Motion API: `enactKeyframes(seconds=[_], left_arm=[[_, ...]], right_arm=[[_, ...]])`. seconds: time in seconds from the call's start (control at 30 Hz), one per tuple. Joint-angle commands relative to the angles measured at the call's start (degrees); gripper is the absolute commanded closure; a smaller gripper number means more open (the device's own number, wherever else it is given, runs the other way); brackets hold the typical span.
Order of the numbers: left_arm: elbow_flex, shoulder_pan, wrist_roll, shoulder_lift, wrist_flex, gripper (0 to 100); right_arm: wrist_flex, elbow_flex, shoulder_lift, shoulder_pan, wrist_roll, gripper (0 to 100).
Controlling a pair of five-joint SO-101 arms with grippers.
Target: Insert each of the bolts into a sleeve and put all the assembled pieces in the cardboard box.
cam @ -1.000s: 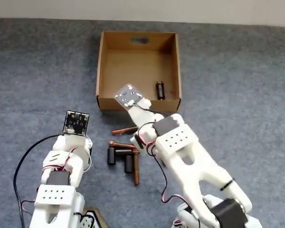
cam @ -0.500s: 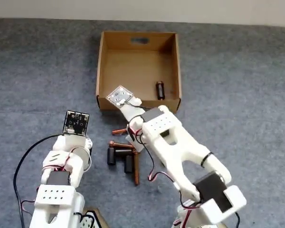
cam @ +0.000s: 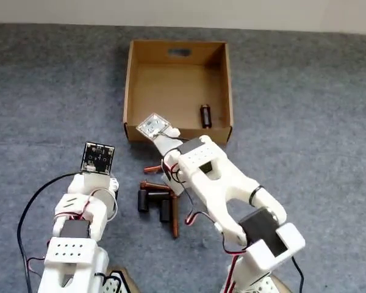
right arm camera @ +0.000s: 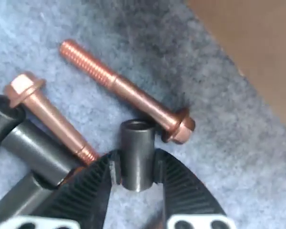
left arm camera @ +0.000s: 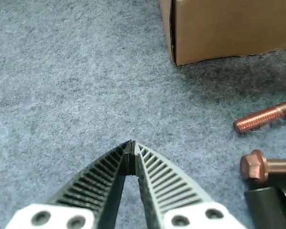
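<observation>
One piece (cam: 205, 115) lies in your cardboard box (cam: 165, 85), near its front right corner. Bolts (cam: 175, 221) and sleeves (cam: 143, 200) lie before the box, one sleeve (right arm camera: 137, 143) in your right gripper (right arm camera: 136, 160).

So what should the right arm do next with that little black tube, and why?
Probably lift the sleeve a little off the carpet. The right end effector grips it on both sides, and a copper bolt lies close beside it, so raising it should clear room to push a bolt in.
</observation>
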Motion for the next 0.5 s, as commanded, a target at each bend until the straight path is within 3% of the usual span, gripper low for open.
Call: enactKeyframes(seconds=[0.0,0.07,0.27,0.47], left_arm=[[-0.4,1.0,-0.3,-0.4,-1.1,99],[-0.4,1.0,-0.3,-0.4,-1.1,99],[-0.4,1.0,-0.3,-0.4,-1.1,99],[-0.4,1.0,-0.3,-0.4,-1.1,99]], right_arm=[[-1.0,-1.9,0.0,-0.1,0.3,93.8],[0.6,-2.6,-1.2,0.0,0.2,99.8],[9.4,-2.6,-15.8,2.9,-3.1,99.3],[21.8,-0.5,-29.3,15.0,-7.6,99.3]])
